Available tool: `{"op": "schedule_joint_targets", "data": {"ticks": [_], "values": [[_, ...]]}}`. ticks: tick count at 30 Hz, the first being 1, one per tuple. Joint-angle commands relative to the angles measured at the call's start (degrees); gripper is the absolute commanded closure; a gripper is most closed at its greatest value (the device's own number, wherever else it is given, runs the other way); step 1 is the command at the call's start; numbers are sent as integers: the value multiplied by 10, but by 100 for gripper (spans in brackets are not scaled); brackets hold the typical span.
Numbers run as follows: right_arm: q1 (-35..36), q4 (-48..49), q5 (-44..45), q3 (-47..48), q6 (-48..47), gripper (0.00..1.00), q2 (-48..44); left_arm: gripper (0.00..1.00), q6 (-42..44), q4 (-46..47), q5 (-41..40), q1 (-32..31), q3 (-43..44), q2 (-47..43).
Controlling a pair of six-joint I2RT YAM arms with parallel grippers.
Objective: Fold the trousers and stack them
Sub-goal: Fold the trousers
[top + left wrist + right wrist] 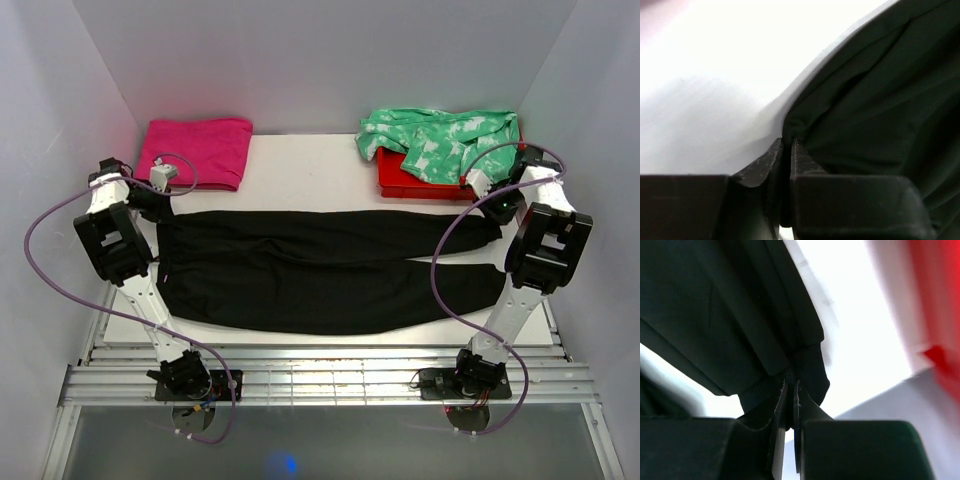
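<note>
Two legs of the trousers (320, 270) run left-right across the desk (300, 165) seen from above, waistband at the left hand (158, 205), far cuff at the right hand (497, 208), bare desk behind. Left wrist: nearly closed, pinching the waistband corner. Right wrist: likewise pinching the cuff, red bin (940, 305) nearby.

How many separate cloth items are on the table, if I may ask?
3: long black soft-fabric trousers across the middle; folded magenta-pink cloth far left; green-and-white tie-dye garment draped over the red plastic bin far right, which may hide more.
</note>
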Motion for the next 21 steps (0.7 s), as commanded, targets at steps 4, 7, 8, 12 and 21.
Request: {"op": "schedule_joint_targets", "data": {"ticks": [4, 7, 8, 12, 21], "values": [[5, -17, -23, 71, 19, 92, 25, 100, 20, 12, 27, 2, 39, -22], [2, -11, -35, 81, 26, 92, 20, 100, 14, 30, 39, 3, 36, -36], [1, -10, -44, 83, 26, 92, 19, 100, 5, 45, 42, 3, 34, -41], [-6, 25, -57, 63, 18, 92, -6, 100, -11, 107, 47, 11, -7, -88], [-67, 39, -158, 29, -10, 92, -93, 100, -30, 351, 135, 70, -270, -326]]}}
